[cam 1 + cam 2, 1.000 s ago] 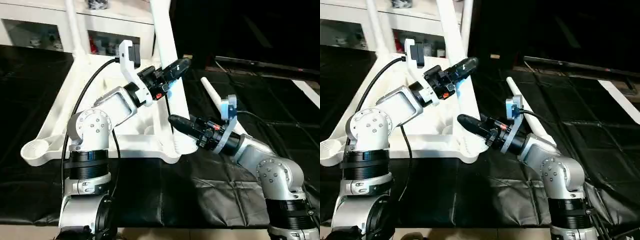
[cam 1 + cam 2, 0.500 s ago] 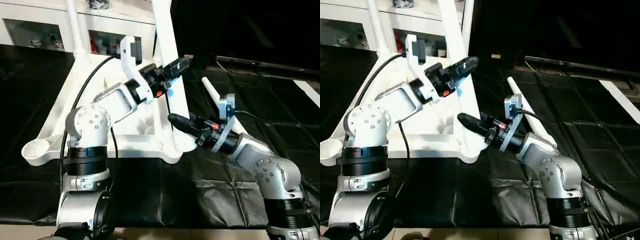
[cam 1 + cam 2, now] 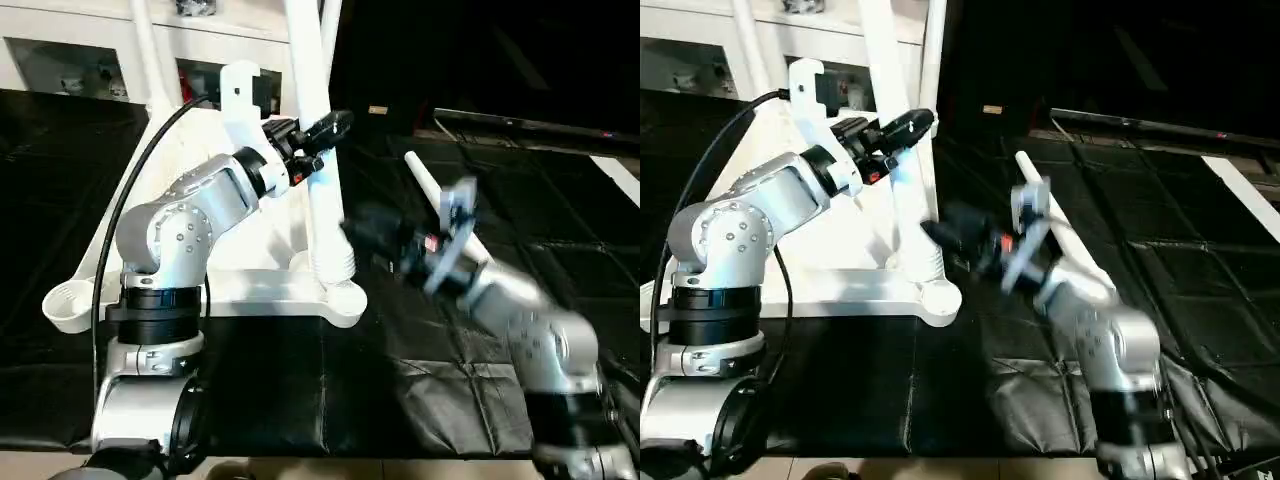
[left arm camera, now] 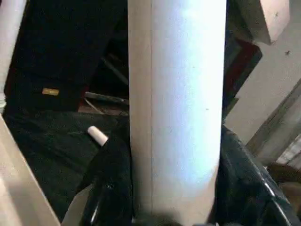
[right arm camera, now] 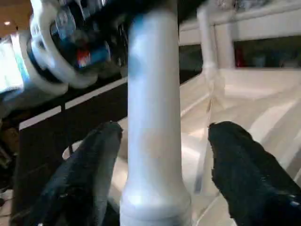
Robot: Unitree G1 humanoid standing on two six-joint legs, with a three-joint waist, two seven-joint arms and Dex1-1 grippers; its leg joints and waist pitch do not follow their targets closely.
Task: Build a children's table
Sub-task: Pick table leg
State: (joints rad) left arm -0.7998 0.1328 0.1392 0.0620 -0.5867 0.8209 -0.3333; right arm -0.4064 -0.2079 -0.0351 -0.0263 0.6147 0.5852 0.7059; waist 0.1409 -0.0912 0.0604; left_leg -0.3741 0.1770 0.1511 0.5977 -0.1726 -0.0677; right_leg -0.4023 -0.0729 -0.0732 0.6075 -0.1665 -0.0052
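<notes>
Letting go with my right gripper (image 5: 155,155), fingers spread off the leg (image 3: 318,150), which went upright in the tabletop's (image 3: 250,290) near corner socket; left gripper (image 3: 325,128) stayed clamped on it.

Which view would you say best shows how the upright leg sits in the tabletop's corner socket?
The left eye view: the leg meets the corner socket of the tabletop, its lower part visible. The right wrist view shows its lower end close up; the left wrist view, only its shaft.

White leg (image 3: 318,150), black pincer fingers (image 5: 89,174)
</notes>
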